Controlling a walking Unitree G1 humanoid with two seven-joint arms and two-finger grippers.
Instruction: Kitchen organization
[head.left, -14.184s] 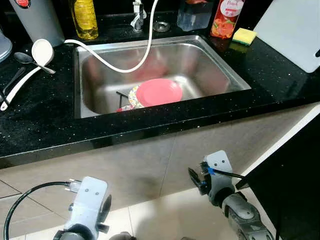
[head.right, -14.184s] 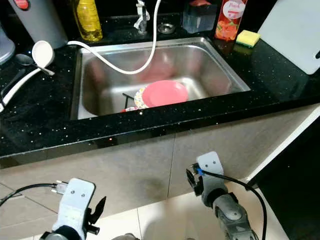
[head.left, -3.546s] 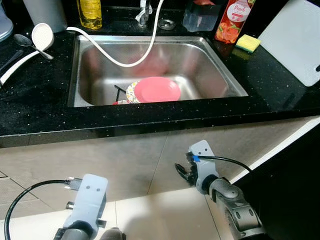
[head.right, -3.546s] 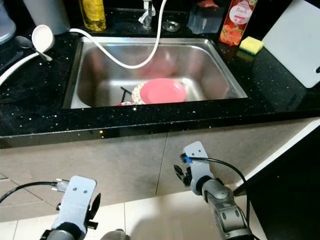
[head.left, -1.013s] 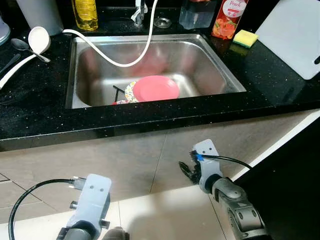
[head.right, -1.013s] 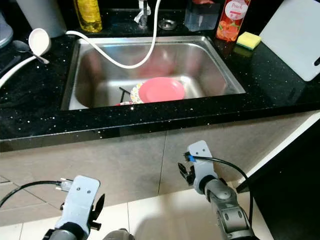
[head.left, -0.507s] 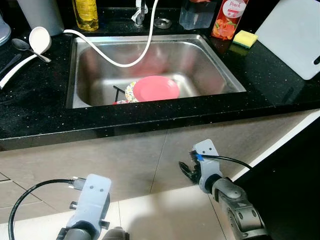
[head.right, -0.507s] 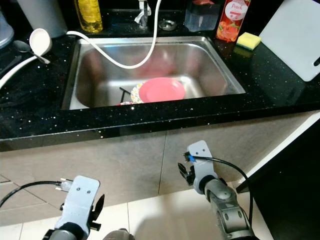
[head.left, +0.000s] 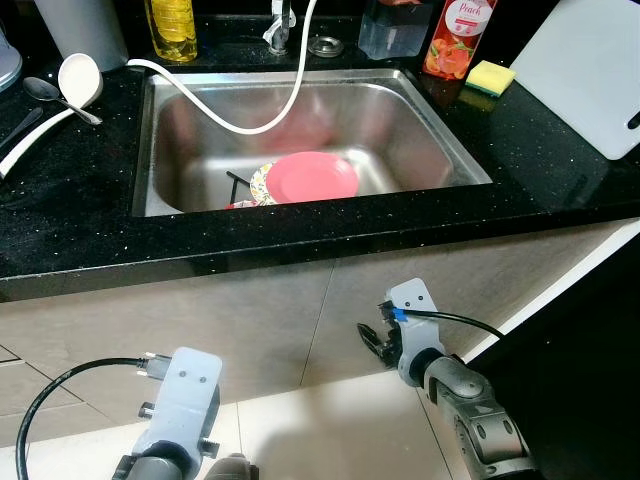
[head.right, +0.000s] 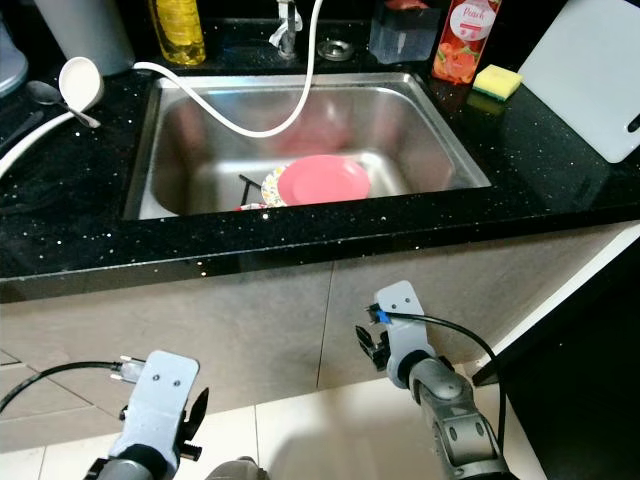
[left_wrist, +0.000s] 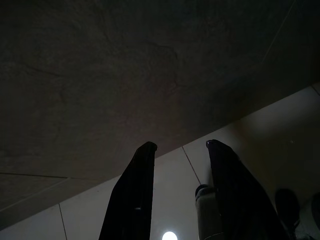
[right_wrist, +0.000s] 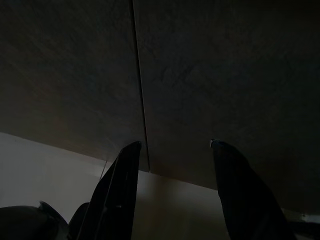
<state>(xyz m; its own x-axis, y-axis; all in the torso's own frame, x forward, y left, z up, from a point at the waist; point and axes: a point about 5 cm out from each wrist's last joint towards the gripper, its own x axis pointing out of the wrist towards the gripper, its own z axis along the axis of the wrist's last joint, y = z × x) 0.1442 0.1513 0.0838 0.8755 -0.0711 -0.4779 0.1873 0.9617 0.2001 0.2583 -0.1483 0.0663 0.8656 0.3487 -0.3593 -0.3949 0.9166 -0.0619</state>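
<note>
A black speckled counter (head.left: 70, 240) runs across the head view from 9 to 3 o'clock, with grey cabinet fronts (head.left: 250, 330) below it and pale floor tiles (head.left: 330, 430) at 6 o'clock. Set into the counter toward 12 o'clock is a steel sink (head.left: 420, 130), and a white hose (head.left: 250, 125) loops down into it from the tap (head.left: 278, 22) at 12 o'clock. A white cutting board (head.left: 590, 70) leans at 2 o'clock. Inside the sink, near its front wall, lies a pink plate (head.left: 312, 177) resting over a patterned plate (head.left: 262, 184). Along the back edge stand a yellow bottle (head.left: 172, 25) at 11 o'clock, a clear container (head.left: 392, 28) and a red bottle (head.left: 450, 35) at 1 o'clock, with a yellow sponge (head.left: 487, 75) just beside the red bottle. A white ladle (head.left: 60, 95) and a dark spoon (head.left: 45, 90) lie on the counter at 10 o'clock. Both arms hang low in front of the cabinet: the left gripper (left_wrist: 180, 150) at 7 o'clock and the right gripper (right_wrist: 172, 147) at 5 o'clock, each with its fingers spread apart and nothing between them, facing the dim cabinet front and floor.
</note>
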